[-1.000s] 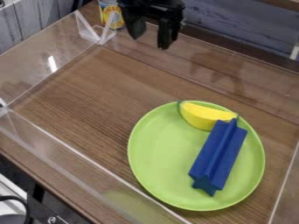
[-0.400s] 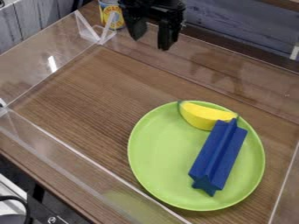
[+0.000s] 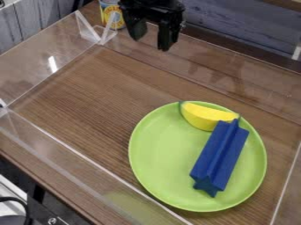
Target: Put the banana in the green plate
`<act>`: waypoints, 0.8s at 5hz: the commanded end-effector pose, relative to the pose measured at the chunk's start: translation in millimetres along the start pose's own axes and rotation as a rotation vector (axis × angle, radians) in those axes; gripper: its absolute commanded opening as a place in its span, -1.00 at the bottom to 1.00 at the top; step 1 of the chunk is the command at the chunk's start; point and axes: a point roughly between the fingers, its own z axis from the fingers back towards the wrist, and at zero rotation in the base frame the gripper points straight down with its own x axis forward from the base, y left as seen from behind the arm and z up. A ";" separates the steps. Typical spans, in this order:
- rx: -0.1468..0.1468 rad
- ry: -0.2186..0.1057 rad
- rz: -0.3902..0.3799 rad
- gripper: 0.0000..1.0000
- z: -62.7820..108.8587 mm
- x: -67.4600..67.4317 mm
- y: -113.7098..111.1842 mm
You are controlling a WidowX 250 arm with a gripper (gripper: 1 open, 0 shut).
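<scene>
Camera view, looking down at an angle on a wood-grain tabletop (image 3: 106, 105), brown, with fine streaks running along the board. Clear plastic walls (image 3: 41, 66) fence the work area on the left, far and near sides; their edges catch glare. Behind the far wall, grey horizontal planks (image 3: 241, 22) form the backdrop. Dark gear, too small to make out, shows at the lower left corner outside the enclosure.

Green plate (image 3: 159, 163) sits on the wood toward the near right, round, shallow rim, lime colour. Banana (image 3: 206, 114) lies inside the plate at its far edge, short, yellow, curved. A blue ridged block (image 3: 220, 156) also lies in the plate, long axis running from near edge to far edge; its far end touches or just overlaps the banana.

Gripper (image 3: 154, 31) hangs at the top of the frame, black, pointing down, well apart from the plate. Jaws spread wide; nothing between the fingers (image 3: 168, 37), nothing touched. A yellow printed cup (image 3: 112, 15) stands just behind it to the left, partly hidden by the gripper body.
</scene>
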 end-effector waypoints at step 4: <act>0.017 -0.051 0.013 1.00 20.0 6.1 2.1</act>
